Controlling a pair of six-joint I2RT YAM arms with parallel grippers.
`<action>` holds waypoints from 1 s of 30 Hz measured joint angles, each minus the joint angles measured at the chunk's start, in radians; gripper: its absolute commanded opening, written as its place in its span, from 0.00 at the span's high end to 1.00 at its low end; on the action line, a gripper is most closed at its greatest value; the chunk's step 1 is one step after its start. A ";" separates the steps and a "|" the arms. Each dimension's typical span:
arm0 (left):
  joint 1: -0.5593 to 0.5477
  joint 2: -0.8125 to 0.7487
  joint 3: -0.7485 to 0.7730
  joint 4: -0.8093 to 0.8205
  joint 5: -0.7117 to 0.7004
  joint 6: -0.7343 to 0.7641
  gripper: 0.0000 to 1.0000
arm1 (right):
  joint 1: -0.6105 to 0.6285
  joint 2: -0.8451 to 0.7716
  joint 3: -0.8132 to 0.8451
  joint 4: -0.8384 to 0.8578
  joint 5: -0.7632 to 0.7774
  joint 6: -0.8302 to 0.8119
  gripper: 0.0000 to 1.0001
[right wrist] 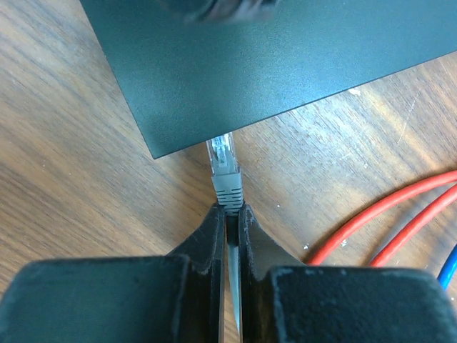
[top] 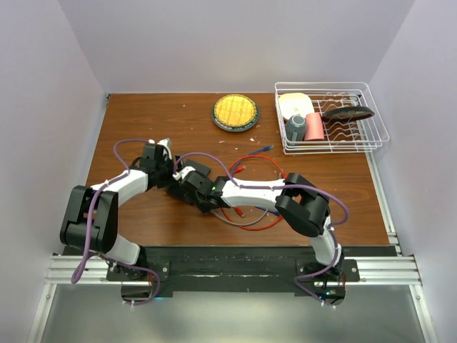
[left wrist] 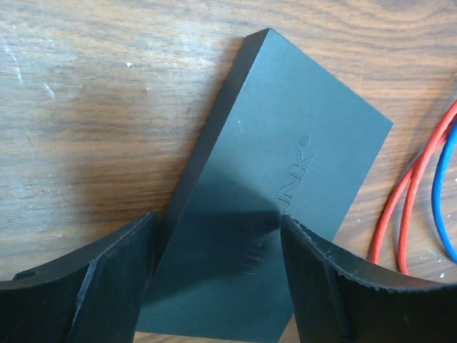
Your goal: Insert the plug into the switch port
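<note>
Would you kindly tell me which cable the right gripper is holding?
The grey cable, pinched behind its plug at the switch's edge; the red cable and blue cable lie loose on the table.

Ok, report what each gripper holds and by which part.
Right gripper: shut on the grey plug, pinched at the rear of its boot. Left gripper: jaws wide astride the switch; whether it grips it cannot be told.

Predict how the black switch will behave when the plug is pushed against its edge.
The switch is flat and low, so it is unlikely to tip. On the smooth wooden table it may slide or pivot. Its rigid-looking casing probably won't flex.
</note>
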 measured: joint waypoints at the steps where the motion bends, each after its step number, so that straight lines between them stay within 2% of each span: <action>1: 0.002 0.001 0.000 0.002 0.000 -0.005 0.26 | -0.001 -0.004 -0.008 0.010 -0.003 -0.003 1.00; 9: 0.007 0.019 0.004 0.032 0.028 -0.008 0.30 | -0.005 -0.027 -0.055 0.068 -0.039 -0.043 1.00; 24: 0.016 0.031 -0.007 0.076 0.092 -0.003 0.34 | -0.006 -0.025 -0.055 0.078 -0.053 -0.048 1.00; 30: 0.020 0.031 -0.019 0.098 0.105 0.006 0.40 | -0.006 -0.027 -0.062 0.089 -0.051 -0.047 1.00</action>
